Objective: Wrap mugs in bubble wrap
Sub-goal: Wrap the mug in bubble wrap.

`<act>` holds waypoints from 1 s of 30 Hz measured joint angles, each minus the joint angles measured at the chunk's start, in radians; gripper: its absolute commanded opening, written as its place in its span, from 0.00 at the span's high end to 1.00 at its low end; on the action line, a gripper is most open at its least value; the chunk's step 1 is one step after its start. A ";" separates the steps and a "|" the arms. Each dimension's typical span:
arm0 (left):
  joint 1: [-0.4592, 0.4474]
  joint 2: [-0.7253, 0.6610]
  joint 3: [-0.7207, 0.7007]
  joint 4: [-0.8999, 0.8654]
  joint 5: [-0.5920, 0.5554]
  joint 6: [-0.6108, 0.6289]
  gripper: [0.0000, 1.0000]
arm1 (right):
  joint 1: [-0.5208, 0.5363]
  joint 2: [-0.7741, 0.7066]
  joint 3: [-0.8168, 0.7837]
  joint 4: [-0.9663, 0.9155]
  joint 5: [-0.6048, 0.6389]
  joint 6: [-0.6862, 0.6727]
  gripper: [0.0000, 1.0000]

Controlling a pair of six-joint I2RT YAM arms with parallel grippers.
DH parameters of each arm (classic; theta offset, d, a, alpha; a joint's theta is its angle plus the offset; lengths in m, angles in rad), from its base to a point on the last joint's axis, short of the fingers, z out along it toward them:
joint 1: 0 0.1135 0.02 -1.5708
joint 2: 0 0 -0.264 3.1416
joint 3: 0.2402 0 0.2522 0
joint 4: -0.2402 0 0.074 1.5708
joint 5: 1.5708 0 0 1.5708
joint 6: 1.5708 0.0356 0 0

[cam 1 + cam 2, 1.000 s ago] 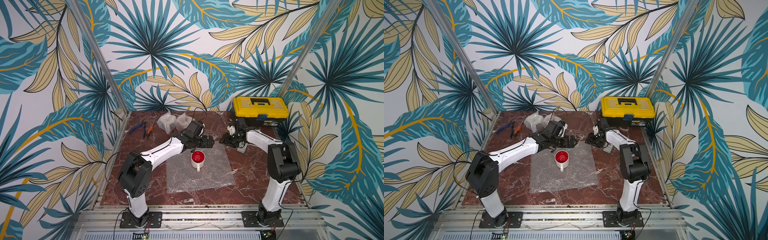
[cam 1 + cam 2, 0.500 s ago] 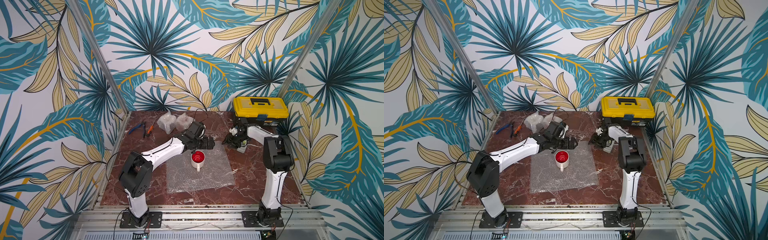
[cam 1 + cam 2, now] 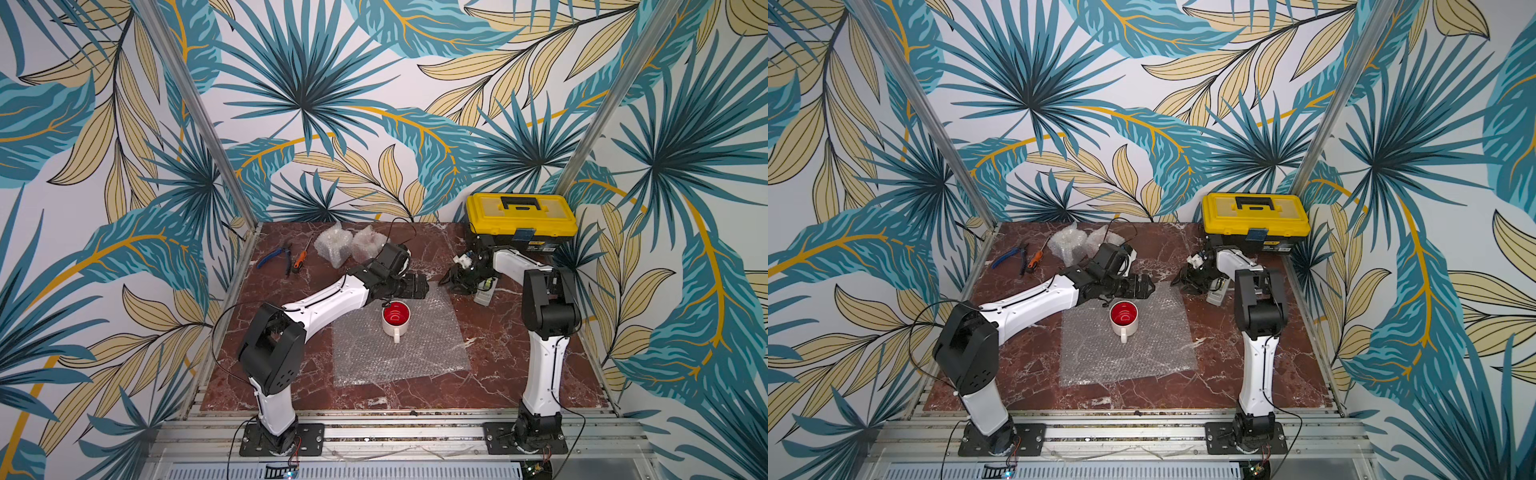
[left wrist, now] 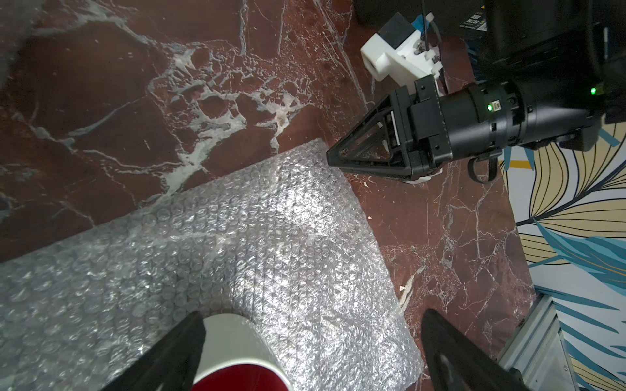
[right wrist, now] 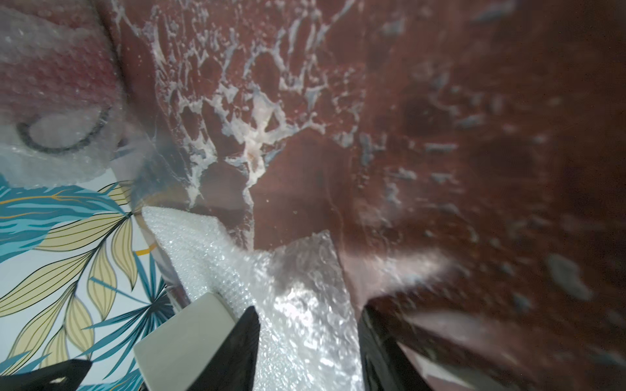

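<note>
A white mug with a red inside (image 3: 395,318) (image 3: 1123,318) stands upright on a flat sheet of bubble wrap (image 3: 399,353) (image 3: 1125,353), handle toward the front. My left gripper (image 3: 419,286) (image 4: 311,316) hangs open just behind the mug, whose white wall (image 4: 233,345) lies beside one finger. My right gripper (image 3: 446,280) (image 5: 309,308) sits low at the sheet's far right corner. Its jaws stand apart with that corner of the bubble wrap (image 5: 305,304) between them, not pinched.
Two bubble-wrapped bundles (image 3: 332,245) (image 3: 368,243) sit at the back of the table. Blue pliers (image 3: 272,257) and an orange screwdriver (image 3: 300,259) lie back left. A yellow toolbox (image 3: 521,220) stands back right, with a grey tape dispenser (image 3: 484,295) under the right arm.
The right arm's elbow has swung left and now stands more upright, with its gripper staying at the sheet's corner. The left gripper has stayed practically in place behind the mug.
</note>
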 measured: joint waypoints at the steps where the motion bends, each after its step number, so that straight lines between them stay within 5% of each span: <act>1: 0.000 0.000 0.000 0.000 0.000 0.000 0.00 | 0.000 0.005 0.000 0.002 -0.021 0.000 0.51; 9: 0.005 -0.005 -0.007 0.000 -0.002 -0.002 0.00 | 0.000 0.025 -0.024 0.068 -0.145 0.011 0.51; 24: 0.018 -0.048 -0.046 0.001 -0.008 -0.018 0.00 | 0.005 -0.172 -0.397 0.682 -0.366 0.340 0.49; 30: 0.020 -0.064 -0.068 0.001 -0.007 -0.021 0.00 | 0.016 -0.212 -0.435 0.726 -0.370 0.340 0.49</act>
